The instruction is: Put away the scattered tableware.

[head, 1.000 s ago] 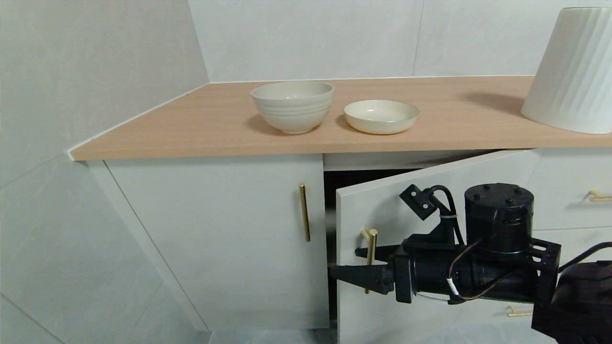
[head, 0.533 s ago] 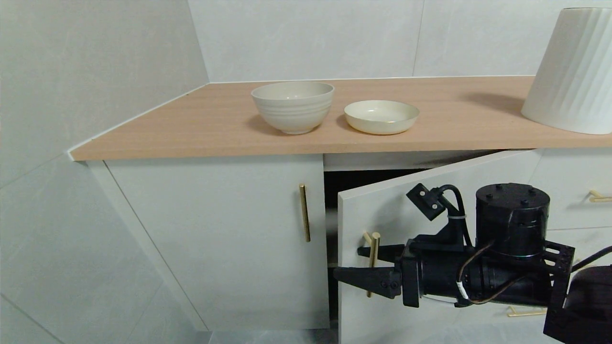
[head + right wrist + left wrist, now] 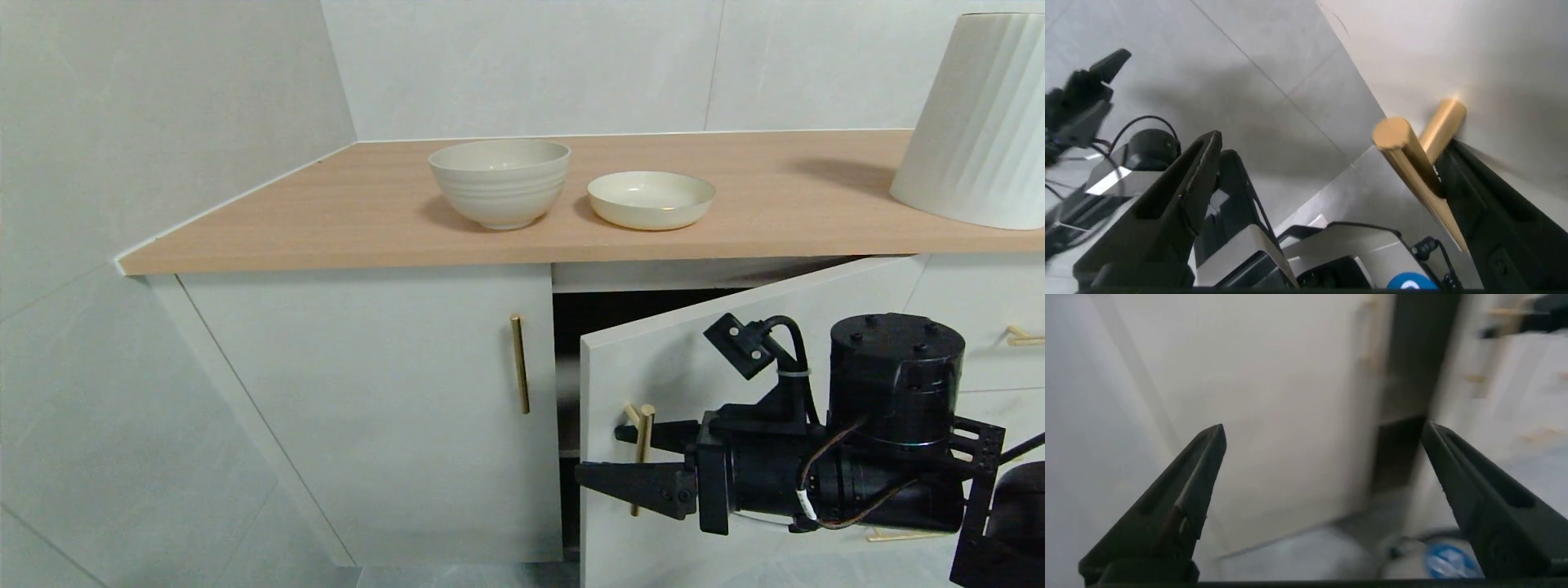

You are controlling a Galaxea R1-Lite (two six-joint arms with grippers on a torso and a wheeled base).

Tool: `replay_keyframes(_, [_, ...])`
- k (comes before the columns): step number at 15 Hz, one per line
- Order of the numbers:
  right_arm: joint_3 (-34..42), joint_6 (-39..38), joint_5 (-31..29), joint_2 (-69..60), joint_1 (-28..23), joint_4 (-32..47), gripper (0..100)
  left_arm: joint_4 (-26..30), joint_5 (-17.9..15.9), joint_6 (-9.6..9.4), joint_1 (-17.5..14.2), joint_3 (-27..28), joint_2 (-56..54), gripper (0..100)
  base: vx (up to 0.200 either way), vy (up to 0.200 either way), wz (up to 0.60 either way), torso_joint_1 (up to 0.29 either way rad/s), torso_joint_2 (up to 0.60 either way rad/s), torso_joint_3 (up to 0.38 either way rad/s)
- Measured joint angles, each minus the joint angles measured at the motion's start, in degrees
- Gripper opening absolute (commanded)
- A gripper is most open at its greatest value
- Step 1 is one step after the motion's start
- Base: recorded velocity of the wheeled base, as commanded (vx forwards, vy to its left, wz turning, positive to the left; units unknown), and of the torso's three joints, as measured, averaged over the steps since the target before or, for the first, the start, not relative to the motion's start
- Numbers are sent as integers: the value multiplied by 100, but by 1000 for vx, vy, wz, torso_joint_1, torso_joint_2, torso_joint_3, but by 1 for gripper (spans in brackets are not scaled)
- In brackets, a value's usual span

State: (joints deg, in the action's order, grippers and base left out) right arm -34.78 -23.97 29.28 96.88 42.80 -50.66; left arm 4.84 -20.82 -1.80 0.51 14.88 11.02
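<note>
Right end effector (image 3: 602,453) fingers apart, straddling vertical brass door handle (image 3: 645,420), probably not clamped. Ribbed bowl (image 3: 499,181) and shallow dish (image 3: 651,198) on table (image 3: 326,224), 11–12 o'clock from it.

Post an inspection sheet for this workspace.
Surface: wooden countertop, level.
Job's things: deep bowl and shallow dish, upright, side by side, apart, on the countertop.
Clutter: white ribbed shade at the countertop's right end.
Grippers: right gripper open, fingers either side of the brass handle of the part-open cabinet door; left gripper open, empty.
Cables: black cable looped at the right wrist, clear of the handle.
Surroundings: tiled walls; left-hand cabinet door shut.
</note>
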Motion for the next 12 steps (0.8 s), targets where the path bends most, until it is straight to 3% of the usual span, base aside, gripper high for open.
replay_keyframes(3, [-9,5,-2,-38,22,-9,100,-35,-471,41,78,653,1425,100,0,0,0,0,0,0])
replay_keyframes(8, [-6,7,-20,-72,79,-9,100,-894,-751,180,841,1432,4142,100,0,0,0,0,0,0])
replay_keyframes(10, [-16,5,-20,-77,79,-9,100,-1612,-772,530,1167,1452,5132,100,0,0,0,0,0,0])
replay_keyframes(12, [-22,5,-16,-66,79,-22,100,-2714,-769,1093,1604,1295,6034,100,0,0,0,0,0,0])
